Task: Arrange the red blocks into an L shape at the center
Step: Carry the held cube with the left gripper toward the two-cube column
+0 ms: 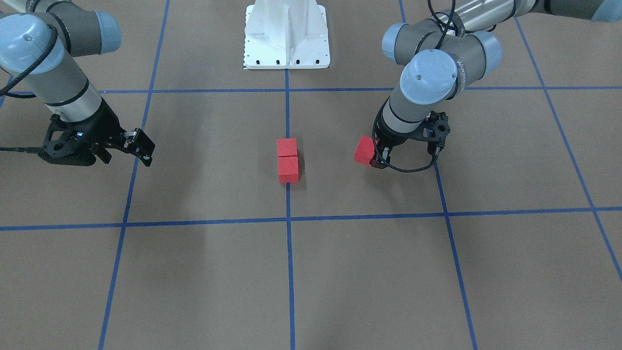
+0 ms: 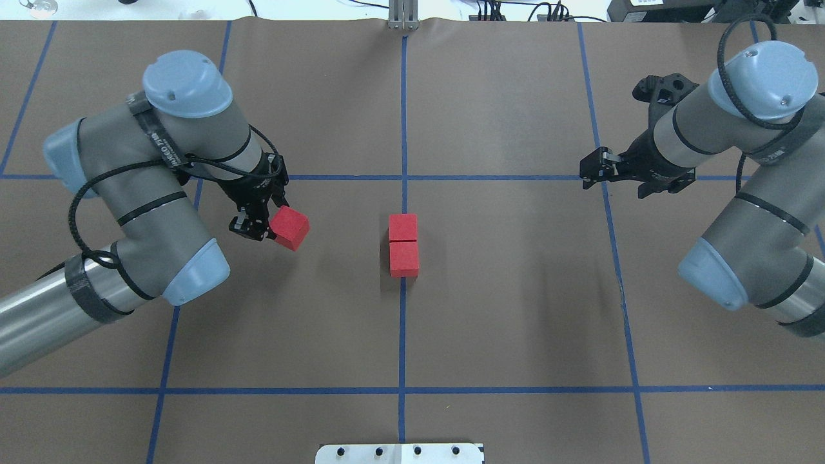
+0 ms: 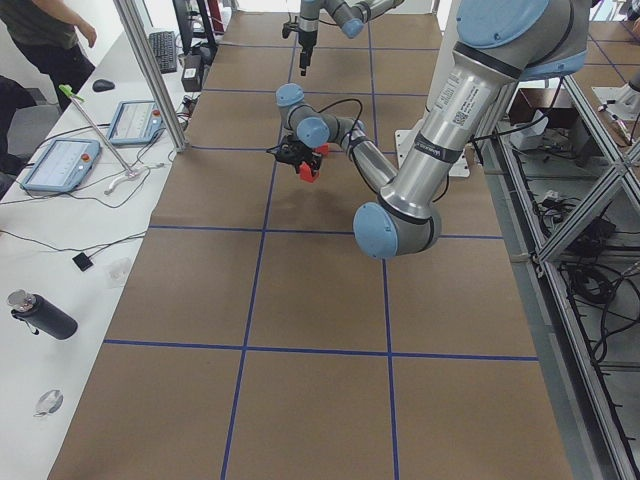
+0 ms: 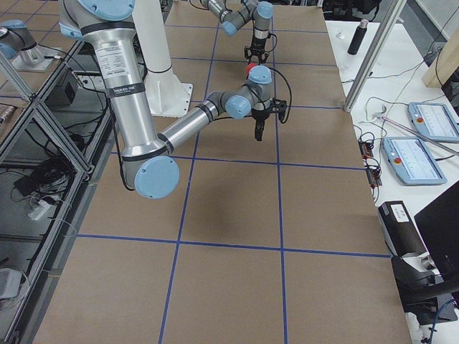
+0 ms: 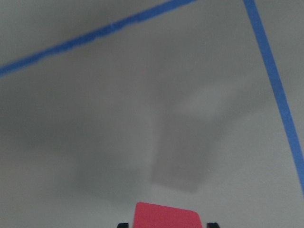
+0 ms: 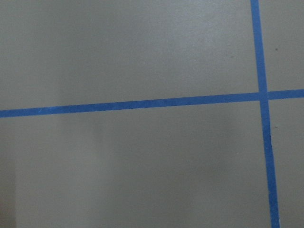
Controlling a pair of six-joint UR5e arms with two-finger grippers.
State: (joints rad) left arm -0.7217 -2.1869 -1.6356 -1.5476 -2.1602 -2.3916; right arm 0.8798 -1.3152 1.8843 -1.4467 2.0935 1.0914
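Observation:
Two red blocks (image 2: 403,227) (image 2: 404,258) lie touching in a straight line on the centre grid line; they also show in the front view (image 1: 286,147) (image 1: 288,169). My left gripper (image 2: 277,227) is shut on the third red block (image 2: 290,230) and holds it tilted above the table, left of the pair. The front view shows that gripper (image 1: 371,154) and block (image 1: 363,149). The block's top edge (image 5: 166,216) shows in the left wrist view below its shadow. My right gripper (image 2: 592,169) is open and empty, far right of the pair.
The brown table cover carries a grid of blue tape lines (image 2: 403,129). The robot's white base plate (image 1: 286,36) stands at the table's robot-side edge. The right wrist view shows only bare table and a tape crossing (image 6: 263,95).

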